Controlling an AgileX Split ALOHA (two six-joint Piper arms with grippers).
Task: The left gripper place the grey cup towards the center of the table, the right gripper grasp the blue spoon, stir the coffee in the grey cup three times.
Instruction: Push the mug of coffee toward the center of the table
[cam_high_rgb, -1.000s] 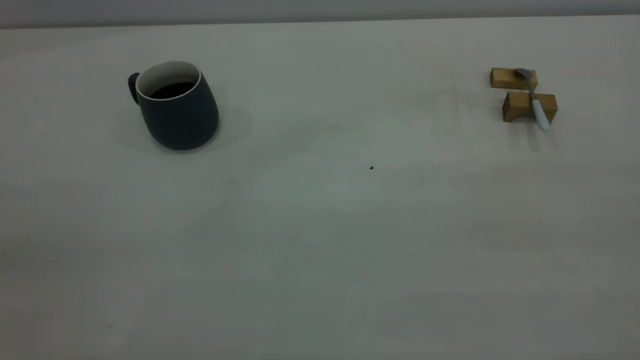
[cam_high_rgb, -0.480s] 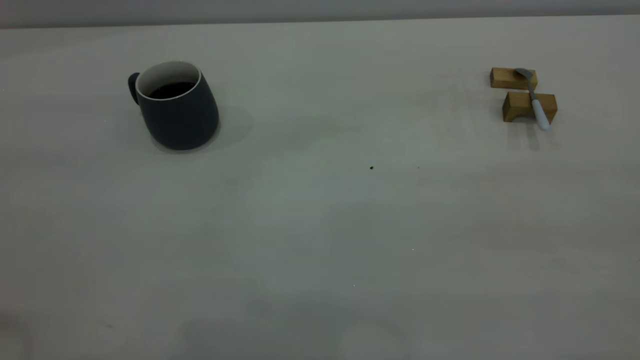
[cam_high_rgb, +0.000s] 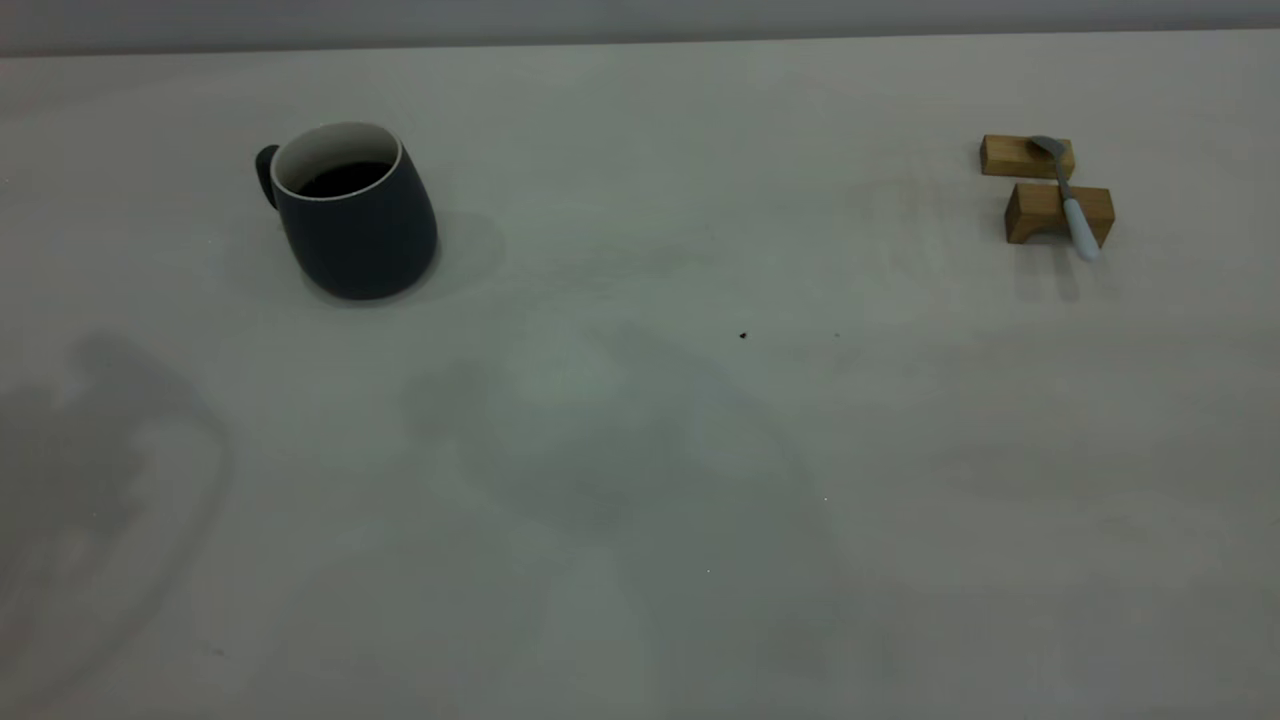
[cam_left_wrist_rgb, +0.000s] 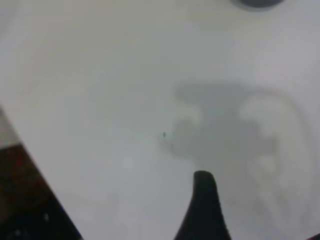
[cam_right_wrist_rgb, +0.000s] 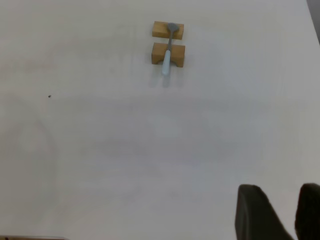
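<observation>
1. Now, the cup (cam_high_rgb: 352, 212) sits far left on the counter (cam_high_rgb: 640, 450), untouched.
2. Left gripper (cam_left_wrist_rgb: 205, 210): one finger shows, so spread or not I cannot tell; take the cup's side gently, coffee (cam_high_rgb: 343, 180) level.
3. Right gripper (cam_right_wrist_rgb: 280, 210) is slightly parted, far from the spoon (cam_high_rgb: 1067, 198).

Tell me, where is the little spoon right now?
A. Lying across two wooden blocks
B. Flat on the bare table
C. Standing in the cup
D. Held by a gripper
A: the spoon lies across the two wooden blocks, far from the cup, with no gripper near it.
</observation>
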